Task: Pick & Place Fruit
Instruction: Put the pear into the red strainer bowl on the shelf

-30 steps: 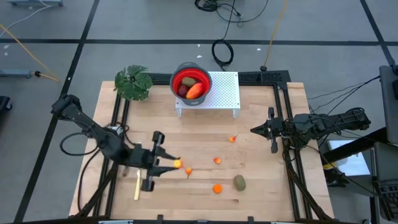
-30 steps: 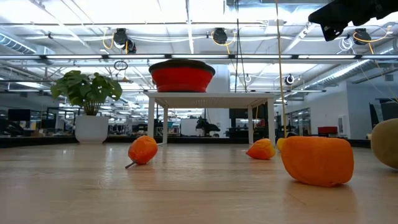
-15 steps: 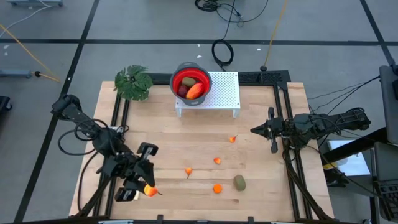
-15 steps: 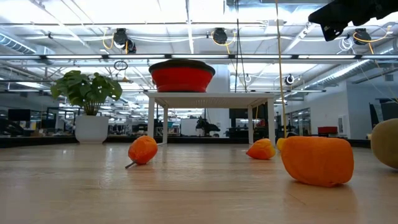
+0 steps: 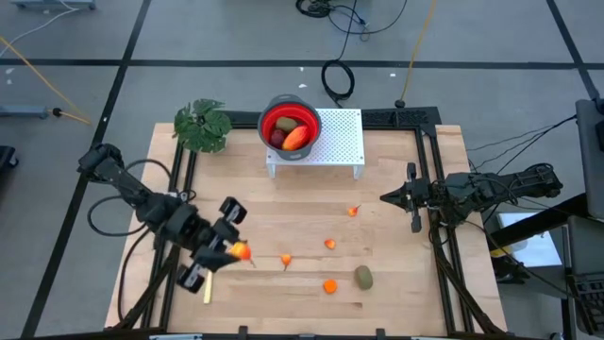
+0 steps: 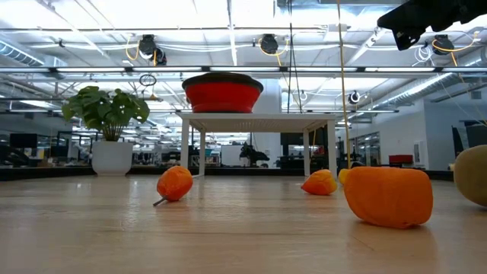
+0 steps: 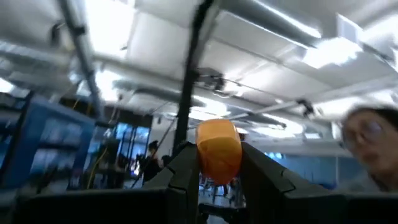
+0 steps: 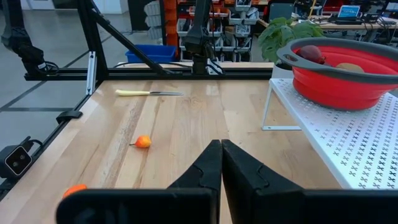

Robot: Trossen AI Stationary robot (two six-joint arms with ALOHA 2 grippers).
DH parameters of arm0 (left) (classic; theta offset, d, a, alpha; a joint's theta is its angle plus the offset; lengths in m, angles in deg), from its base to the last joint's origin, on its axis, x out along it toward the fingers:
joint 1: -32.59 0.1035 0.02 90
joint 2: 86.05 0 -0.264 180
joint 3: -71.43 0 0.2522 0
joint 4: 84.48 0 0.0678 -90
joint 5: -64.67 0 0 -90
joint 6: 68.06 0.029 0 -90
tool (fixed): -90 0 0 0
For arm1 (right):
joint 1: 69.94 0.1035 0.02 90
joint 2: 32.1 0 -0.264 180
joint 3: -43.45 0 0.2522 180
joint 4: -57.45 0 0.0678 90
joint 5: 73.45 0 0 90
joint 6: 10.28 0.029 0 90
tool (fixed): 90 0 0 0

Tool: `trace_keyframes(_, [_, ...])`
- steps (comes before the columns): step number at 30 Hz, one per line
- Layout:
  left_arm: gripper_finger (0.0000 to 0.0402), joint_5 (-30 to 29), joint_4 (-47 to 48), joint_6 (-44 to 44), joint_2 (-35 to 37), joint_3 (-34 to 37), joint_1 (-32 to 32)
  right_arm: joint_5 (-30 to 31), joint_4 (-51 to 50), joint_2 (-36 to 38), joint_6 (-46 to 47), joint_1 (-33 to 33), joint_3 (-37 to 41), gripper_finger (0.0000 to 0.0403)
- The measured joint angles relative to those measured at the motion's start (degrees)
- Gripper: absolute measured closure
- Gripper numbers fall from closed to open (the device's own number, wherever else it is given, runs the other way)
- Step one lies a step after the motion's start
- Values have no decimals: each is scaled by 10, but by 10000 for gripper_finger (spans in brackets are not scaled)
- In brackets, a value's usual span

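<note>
Left gripper (image 5: 229, 249), raised and angled over the table's (image 5: 396, 293) left front, pinches a tiny orange fruit (image 5: 241, 251) between its fingers (image 7: 186, 171). Rightward: loose orange pieces (image 5: 329, 285), an olive-brown oval (image 5: 363, 277), red bowl (image 5: 288, 121) on white stand (image 5: 340, 142). Right gripper (image 5: 385, 197) waits, fingers closed and empty.

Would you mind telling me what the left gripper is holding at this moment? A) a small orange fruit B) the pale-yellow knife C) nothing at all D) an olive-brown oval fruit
A: the left gripper is shut on a small orange fruit, which the left wrist view shows pinched between its two dark fingers, lifted off the table.
</note>
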State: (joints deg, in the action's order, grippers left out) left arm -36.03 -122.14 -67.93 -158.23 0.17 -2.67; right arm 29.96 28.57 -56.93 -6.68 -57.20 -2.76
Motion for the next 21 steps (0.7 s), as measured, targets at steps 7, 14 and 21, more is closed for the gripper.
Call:
trace_keyframes(7, [309,-144,-38,-179,0,0,0,0,0,0,0,0,0,399])
trace_keyframes(14, [309,-281,-43,-338,0,0,0,0,-1,0,0,0,0,399])
trace_keyframes(21, [309,-303,-40,-367,0,0,0,0,-1,0,0,0,0,399])
